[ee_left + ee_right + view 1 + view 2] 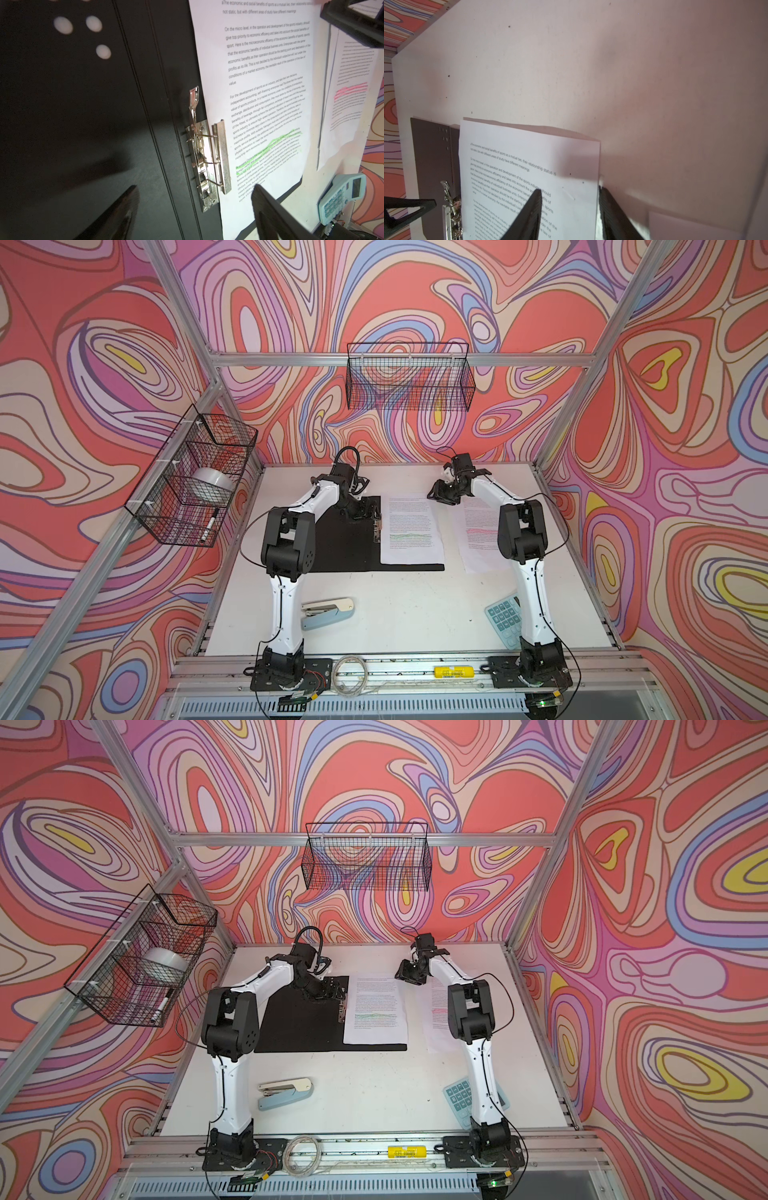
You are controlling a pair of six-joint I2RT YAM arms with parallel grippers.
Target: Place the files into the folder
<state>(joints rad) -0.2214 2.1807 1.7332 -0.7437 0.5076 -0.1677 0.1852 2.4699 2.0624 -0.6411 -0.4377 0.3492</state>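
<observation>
Right wrist view has the right hand [569,189] half open astride an edge of the green-highlighted sheet [519,166] lying on the open folder [345,547] by its metal clip [207,158], so, unless clamped, I reckon a nudge could skid it off, while the left hand [194,187] hangs wide, empty, above the folder.

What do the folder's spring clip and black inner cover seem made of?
Silver spring clip: metal, polished, judging by bright glints and wire springs. Black inner cover of the open folder: probably matte plastic or coated board; finely grained texture, pressed crease lines.
</observation>
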